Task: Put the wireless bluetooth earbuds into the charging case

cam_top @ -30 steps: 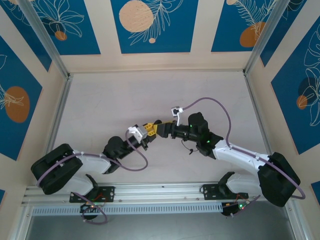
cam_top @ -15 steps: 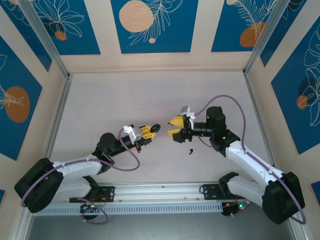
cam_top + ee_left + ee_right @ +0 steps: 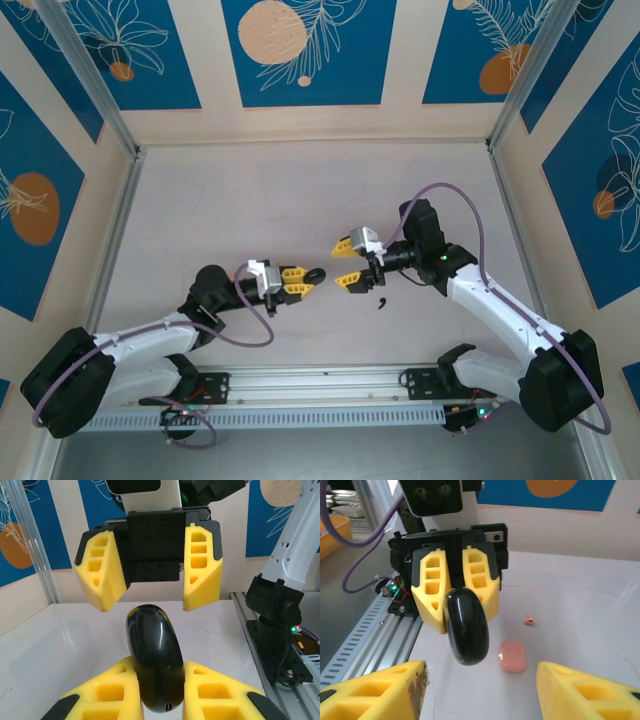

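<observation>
The left gripper (image 3: 296, 277) clamps a black case (image 3: 153, 652), which sticks out past its fingertips. The right gripper (image 3: 347, 264) faces it, jaws parted about halfway, empty. Below and ahead of it lie 1 pink earbud (image 3: 530, 620) and a pink case (image 3: 512, 656).

right claw (image 3: 346, 263) farther from case (image 3: 314, 273)

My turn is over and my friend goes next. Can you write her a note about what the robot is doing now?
Left gripper: shut on the glossy black oval charging case, lid looks closed.
Right gripper: open, empty, facing that case.
On the table: tiny black earbud, tiny salmon-pink earbud, closed pink rounded case.
Done: black case is in hand.
Left: open it, put the buds in.
</observation>
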